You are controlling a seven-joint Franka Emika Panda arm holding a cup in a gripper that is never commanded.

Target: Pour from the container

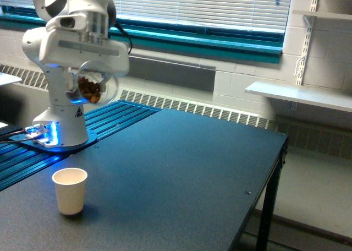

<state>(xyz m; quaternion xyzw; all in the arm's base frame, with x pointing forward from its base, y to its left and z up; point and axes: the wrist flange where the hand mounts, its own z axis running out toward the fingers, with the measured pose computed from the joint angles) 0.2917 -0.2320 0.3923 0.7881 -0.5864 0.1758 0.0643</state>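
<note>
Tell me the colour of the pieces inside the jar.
Brown, seen through the clear jar in the exterior view.

Single exterior view, off-arm, looking slightly down across the table, mid-range; gripper sits upper left of frame.
</note>
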